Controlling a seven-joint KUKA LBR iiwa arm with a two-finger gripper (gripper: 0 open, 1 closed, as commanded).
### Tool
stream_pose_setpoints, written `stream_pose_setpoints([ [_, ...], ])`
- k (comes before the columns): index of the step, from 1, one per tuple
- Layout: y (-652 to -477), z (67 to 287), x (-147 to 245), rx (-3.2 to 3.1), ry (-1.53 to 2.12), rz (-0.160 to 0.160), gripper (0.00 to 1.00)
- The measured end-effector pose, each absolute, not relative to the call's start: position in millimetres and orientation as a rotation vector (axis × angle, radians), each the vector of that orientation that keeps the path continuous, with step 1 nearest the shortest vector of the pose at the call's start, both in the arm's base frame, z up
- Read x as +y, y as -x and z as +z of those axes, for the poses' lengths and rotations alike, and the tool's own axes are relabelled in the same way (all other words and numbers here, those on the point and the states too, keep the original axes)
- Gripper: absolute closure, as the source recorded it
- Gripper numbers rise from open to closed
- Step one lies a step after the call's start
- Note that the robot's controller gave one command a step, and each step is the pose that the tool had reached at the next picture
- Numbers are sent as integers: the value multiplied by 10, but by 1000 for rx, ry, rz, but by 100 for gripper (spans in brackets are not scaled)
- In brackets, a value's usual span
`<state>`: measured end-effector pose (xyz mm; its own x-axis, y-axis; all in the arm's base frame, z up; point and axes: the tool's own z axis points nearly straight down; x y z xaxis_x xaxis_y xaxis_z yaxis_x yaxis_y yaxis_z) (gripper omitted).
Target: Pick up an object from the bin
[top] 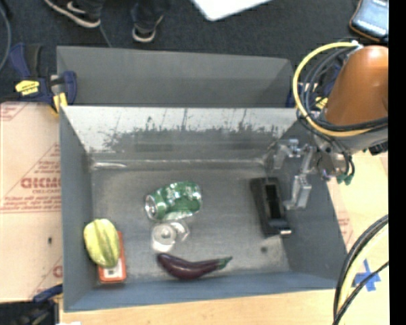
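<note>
The fingers (292, 176) hang low by one side wall of the bin (189, 124). They are spread apart and nothing is between them. A long black block (269, 208) lies flat on the bin floor just beside the fingers, a bit nearer the front. Farther from the fingers, toward the middle, lies a squashed green can (174, 200), with a small shiny cup (168, 235) close to it. A purple eggplant (189, 267) lies in front of those. Farthest from the fingers, a yellow fruit (100, 242) rests against an orange block (114, 271).
</note>
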<state>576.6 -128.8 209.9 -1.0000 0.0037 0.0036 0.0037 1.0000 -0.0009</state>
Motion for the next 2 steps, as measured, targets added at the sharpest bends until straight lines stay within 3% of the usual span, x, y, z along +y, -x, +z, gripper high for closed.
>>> stream_pose_setpoints([
  [1,-5777,2146,-1283,-3145,2,3,0],
  [2,-5907,1766,-1378,-3152,-10,7,0],
])
